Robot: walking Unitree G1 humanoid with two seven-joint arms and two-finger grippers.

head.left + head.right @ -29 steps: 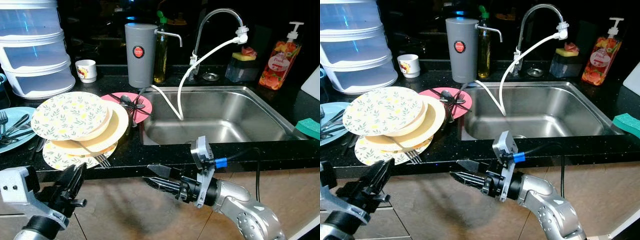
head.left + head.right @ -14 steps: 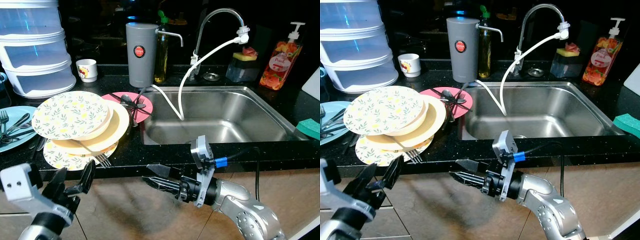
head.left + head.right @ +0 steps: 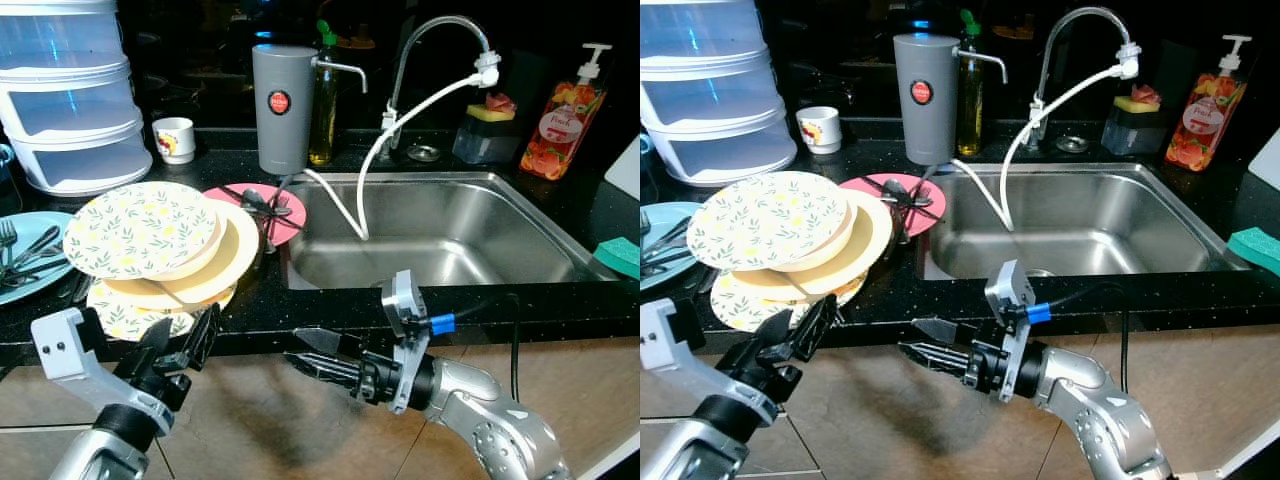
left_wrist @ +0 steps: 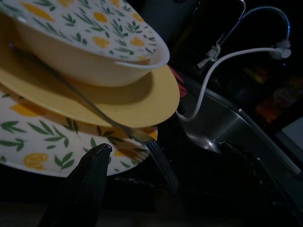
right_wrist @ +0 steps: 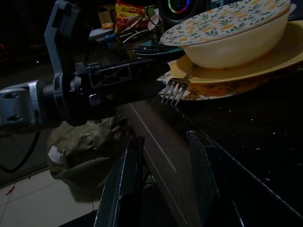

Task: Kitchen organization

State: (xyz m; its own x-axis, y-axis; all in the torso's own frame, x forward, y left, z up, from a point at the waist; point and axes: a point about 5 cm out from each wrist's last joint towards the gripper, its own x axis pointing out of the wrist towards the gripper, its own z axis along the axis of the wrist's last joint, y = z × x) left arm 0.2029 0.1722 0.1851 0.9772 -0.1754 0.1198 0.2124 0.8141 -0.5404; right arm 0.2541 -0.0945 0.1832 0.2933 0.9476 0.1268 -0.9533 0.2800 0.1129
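A stack of dishes sits at the counter's front left: a leaf-patterned bowl (image 3: 140, 228) on a yellow plate (image 3: 228, 262) on a patterned plate (image 3: 118, 316). A fork (image 3: 204, 319) lies wedged between the plates, its tines poking over the counter edge. My left gripper (image 3: 186, 340) is open just below and in front of those tines; in the left wrist view the fork tines (image 4: 161, 161) lie between its spread fingers (image 4: 90, 182), not touching them. My right gripper (image 3: 312, 352) hovers open and empty below the counter edge in front of the sink.
A pink plate (image 3: 288, 216) with cutlery lies beside the steel sink (image 3: 440, 235). Behind stand a grey canister (image 3: 279, 108), the faucet with a white hose (image 3: 400, 110), a soap bottle (image 3: 562, 125), a white mug (image 3: 174, 140) and plastic drawers (image 3: 65, 100). A blue plate (image 3: 40, 228) holds cutlery far left.
My left arm has moved right toward the fork tines, and its fingers have spread apart. The right arm has stayed put.
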